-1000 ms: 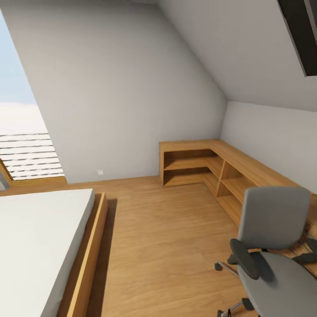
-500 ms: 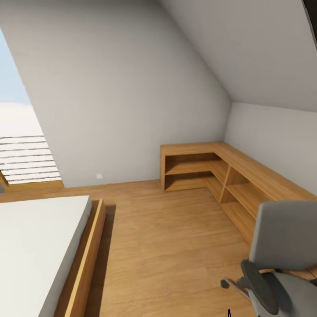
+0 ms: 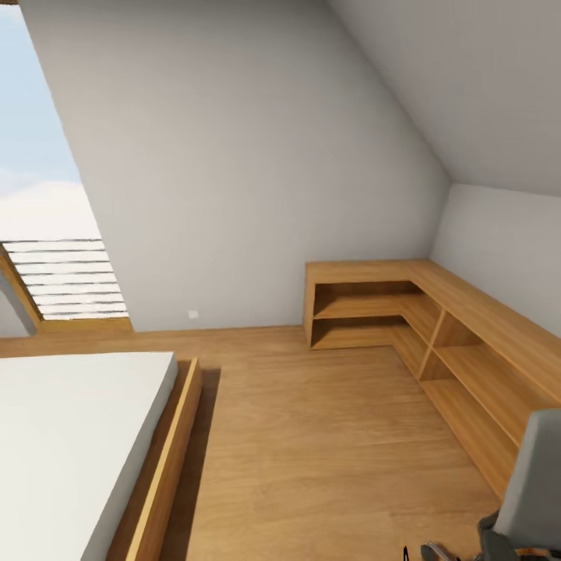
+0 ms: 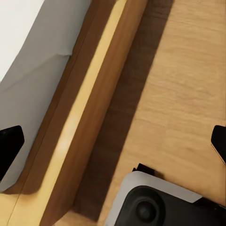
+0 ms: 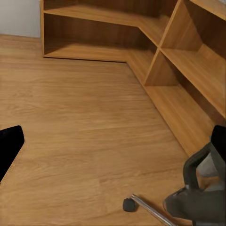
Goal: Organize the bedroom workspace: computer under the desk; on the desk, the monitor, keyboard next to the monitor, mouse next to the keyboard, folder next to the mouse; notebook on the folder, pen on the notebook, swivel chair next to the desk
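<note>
None of the desk work can be checked from here, because the robot faces a corner of the bedroom with a bed, a slanted window and a low wooden shelf unit running along two walls; the desk, monitor, keyboard, mouse, computer, folder, notebook and pen are all out of these pictures. One task thing is present: the chair, whose grey back sits at the lower right edge of the head view, just in front of the shelf unit. The right wrist view catches its black armrest, a chrome leg and one caster on the bare floor. Whether the folder lies on its seat cannot be told, since the seat is cut off. The right gripper has its two dark fingertips at opposite edges of its wrist picture, so it is spread wide and carries nothing. The left gripper looks the same, fingers far apart and empty, hanging over the bed's wooden frame with part of the robot's base below it. My judgement is that the task is at a travelling stage, with no step confirmed done by what shows, and that the chair has yet to be placed beside the desk.
</note>
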### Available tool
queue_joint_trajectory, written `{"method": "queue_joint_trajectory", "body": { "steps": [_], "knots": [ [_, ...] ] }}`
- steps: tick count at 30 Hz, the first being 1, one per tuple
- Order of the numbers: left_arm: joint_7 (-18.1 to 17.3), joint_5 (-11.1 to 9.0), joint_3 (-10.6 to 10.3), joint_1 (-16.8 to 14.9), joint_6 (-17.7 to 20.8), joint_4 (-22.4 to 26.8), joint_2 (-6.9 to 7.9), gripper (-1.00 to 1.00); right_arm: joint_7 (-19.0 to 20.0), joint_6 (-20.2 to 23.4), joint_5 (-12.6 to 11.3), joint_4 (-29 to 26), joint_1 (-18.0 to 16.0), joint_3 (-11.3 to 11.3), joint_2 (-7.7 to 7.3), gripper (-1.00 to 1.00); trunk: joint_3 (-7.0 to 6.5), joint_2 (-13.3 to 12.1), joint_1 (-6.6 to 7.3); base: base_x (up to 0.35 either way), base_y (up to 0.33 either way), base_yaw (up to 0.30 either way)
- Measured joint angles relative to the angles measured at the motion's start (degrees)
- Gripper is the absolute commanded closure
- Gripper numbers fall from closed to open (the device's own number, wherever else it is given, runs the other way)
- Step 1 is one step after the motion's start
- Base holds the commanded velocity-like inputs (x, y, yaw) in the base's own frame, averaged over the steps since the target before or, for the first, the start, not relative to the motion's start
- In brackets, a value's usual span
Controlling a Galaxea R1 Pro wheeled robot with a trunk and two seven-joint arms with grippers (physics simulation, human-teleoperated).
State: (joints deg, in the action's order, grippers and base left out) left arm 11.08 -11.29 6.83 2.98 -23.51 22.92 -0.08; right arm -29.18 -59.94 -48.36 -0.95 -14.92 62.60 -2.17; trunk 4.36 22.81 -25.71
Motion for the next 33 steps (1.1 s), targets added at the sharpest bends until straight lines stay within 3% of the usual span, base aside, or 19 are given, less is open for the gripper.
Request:
{"method": "queue_joint_trajectory", "body": {
  "steps": [33],
  "knots": [
    [0.0,0.0,0.0,0.0,0.0,0.0,0.00,-1.00,0.1,0.2,0.0,0.2,0.0,0.1,-0.10,-1.00,0.00,0.0,0.00,0.333,0.000,0.003]
  ]
}}
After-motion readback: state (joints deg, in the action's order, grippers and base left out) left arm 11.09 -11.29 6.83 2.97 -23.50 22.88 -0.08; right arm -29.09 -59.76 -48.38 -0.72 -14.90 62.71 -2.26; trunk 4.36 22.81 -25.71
